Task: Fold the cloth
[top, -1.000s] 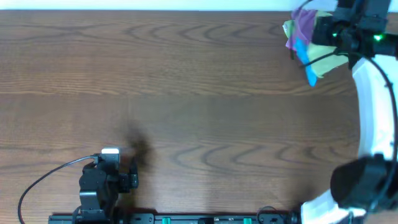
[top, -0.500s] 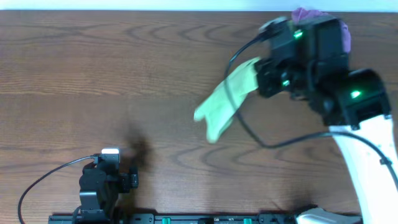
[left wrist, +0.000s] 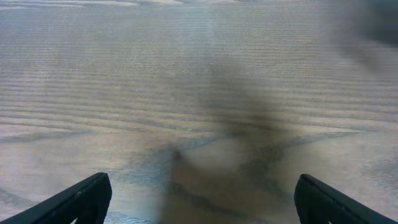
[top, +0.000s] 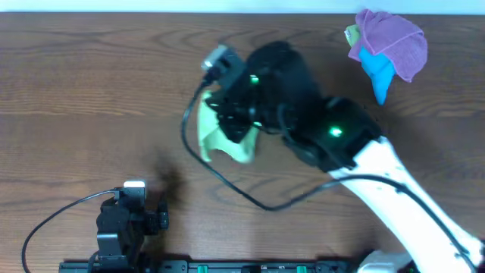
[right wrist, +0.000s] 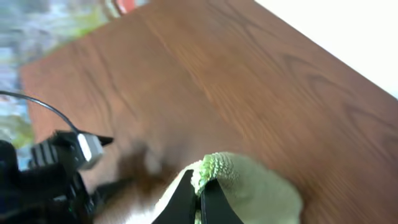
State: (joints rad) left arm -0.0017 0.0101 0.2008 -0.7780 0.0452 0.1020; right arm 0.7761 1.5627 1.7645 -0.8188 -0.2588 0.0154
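1. Cloth (top: 217, 140): lime-green with a terry nap. It is over the table (top: 91, 91), left of centre, and hangs bunched from the right gripper. It is well apart from the purple cloth (top: 394, 38) and blue cloth (top: 377, 72) heaped at the far right corner.
2. Right gripper (right wrist: 199, 198): jaws pinched tight on a fold of the cloth, nothing else held.
3. Left gripper (left wrist: 200, 202): jaws spread wide and empty, over bare wood at the near left.
4. Handling (judged): light and limp with no stiffness, so it drapes and crumples under its own weight. It is neither fragile nor slippery. The nap probably drags on the wood, so sliding it may ruck it up.
5. Hold points (judged): corners or hem, one corner per gripper, to spread it flat. A single pinch leaves it balled.
6. Hidden or unclear:
   - From overhead, the right wrist covers the upper cloth and the fingers.
   - No corner can be picked out.
   - Whether the lower edge touches the table cannot be told.
   - The right wrist view is blurred, and the cloth is cut off at its bottom edge.
   - The left wrist view shows only fingertips and a soft shadow.
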